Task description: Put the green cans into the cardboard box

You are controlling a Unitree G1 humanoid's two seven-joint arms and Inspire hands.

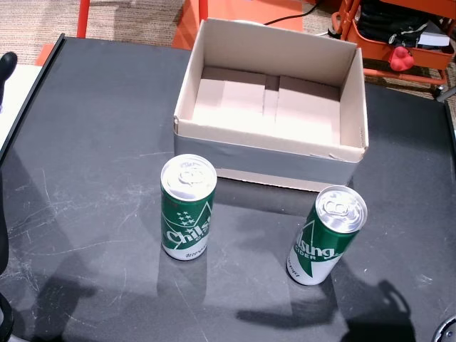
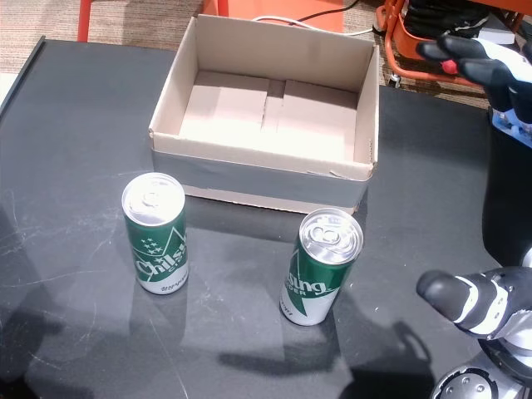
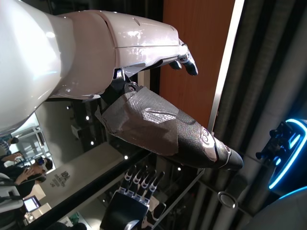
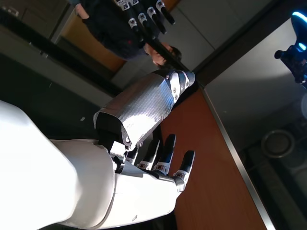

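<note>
A: Quickly, what's around? Anything blocking?

B: Dark scratched bench (image 1: pixel 92 142), with an open brown cardboard box (image 1: pixel 354 100) at the back of it, grey tape along its front wall and only its own bottom flaps showing inside. Behind the bench there's an orange cart (image 1: pixel 406 43) with a red object on it, plus a cable on the floor. Nothing sits between the cans and the box.

A: Count?

B: Two tall green aluminium cans with white lettering, both upright on the bench in front of the box and well apart from each other. Left can (image 1: pixel 188 207) is near the box's front left corner, right can (image 1: pixel 327 234) near its front right corner. One box.

A: Hands?

B: White and black left hand (image 3: pixel 144 33) has its fingers extended and holds nothing, seen in the left wrist view against ceiling and wall. White and black right hand (image 4: pixel 144 191) has its fingers partly bent and is empty too. In a head view it sits at the right edge (image 2: pixel 482 303), off to the right of the right can and not touching it.
</note>
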